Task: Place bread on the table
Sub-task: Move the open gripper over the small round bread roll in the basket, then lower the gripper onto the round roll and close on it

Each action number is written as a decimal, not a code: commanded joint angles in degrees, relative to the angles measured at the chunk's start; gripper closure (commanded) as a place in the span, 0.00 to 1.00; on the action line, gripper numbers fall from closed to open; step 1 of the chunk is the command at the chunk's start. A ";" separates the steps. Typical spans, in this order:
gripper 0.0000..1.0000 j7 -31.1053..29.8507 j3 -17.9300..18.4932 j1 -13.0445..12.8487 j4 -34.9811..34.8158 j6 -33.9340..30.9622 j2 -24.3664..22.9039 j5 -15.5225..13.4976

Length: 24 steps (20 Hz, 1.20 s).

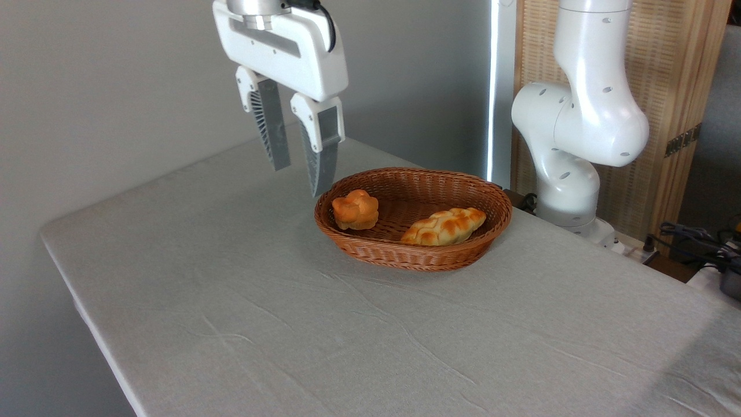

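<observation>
- gripper [299, 180] hangs above the table [243, 324], up at 11 o'clock from the wicker basket [412, 255], touching nothing.
- i read the fingers [274, 133] as fully open, nothing between them; tips point down, tilted a little toward 5 o'clock.
- nearer fingertip is well above the height of the basket's rim, with clear air under it.
- bread [355, 209], the small orange knotted bun, is inside the basket at its 9 o'clock end, resting against the inner wall, lobed top up.
- it's not on the table cloth; basket rim is between it and the bare table.
- braided loaf [444, 226], longer and paler, lies in the same basket toward 3 o'clock, long axis slanting up toward 2 o'clock, apart from the bun.
- basket stands on the grey cloth in the far half of the table, around 1 o'clock from the table's centre.
- cloth is wrinkled, creases running across the near half.
- arm base [570, 174] stands off the table's far edge at 3 o'clock from the basket.
</observation>
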 commanded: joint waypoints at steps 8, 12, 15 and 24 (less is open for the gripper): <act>0.00 -0.29 -1.69 -8.62 -28.08 1.22 -19.71 -1.16; 0.00 1.20 -5.00 -12.24 -34.32 5.42 -19.80 -1.16; 0.00 1.56 -9.93 -11.89 -39.51 12.62 -19.63 -1.16; 0.00 1.65 -15.75 -11.89 -41.98 20.64 -17.87 -1.16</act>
